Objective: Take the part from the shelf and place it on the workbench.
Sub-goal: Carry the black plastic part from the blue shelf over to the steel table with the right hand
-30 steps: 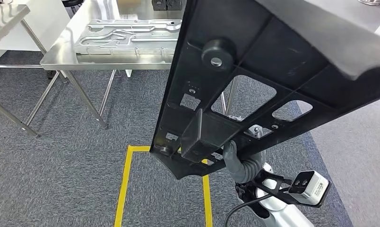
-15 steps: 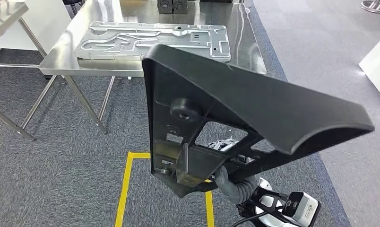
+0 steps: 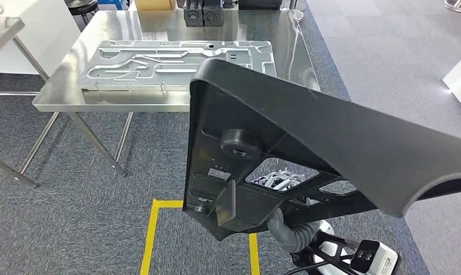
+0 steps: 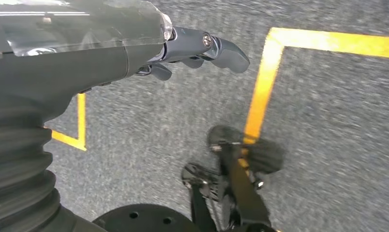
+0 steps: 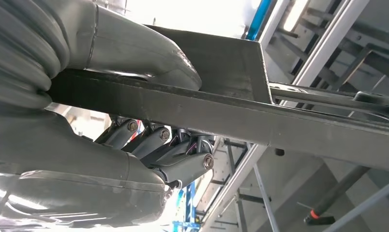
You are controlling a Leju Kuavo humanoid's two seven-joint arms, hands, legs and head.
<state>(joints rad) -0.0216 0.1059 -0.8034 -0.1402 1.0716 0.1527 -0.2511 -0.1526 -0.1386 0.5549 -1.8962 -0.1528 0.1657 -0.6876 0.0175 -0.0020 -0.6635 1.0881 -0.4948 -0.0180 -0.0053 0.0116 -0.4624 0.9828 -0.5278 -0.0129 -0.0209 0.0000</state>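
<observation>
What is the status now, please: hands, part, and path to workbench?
Right robot hand grips black part. Left robot hand holds nothing, over the carpet. Workbench ahead already carries a metal plate.

The black part (image 3: pixel 308 132) runs off the head view's right edge and covers most of the right robot hand (image 3: pixel 282 220) and a corner of the tabletop (image 3: pixel 62 94). Floor by the left robot hand (image 4: pixel 192 46) is blurry.
</observation>
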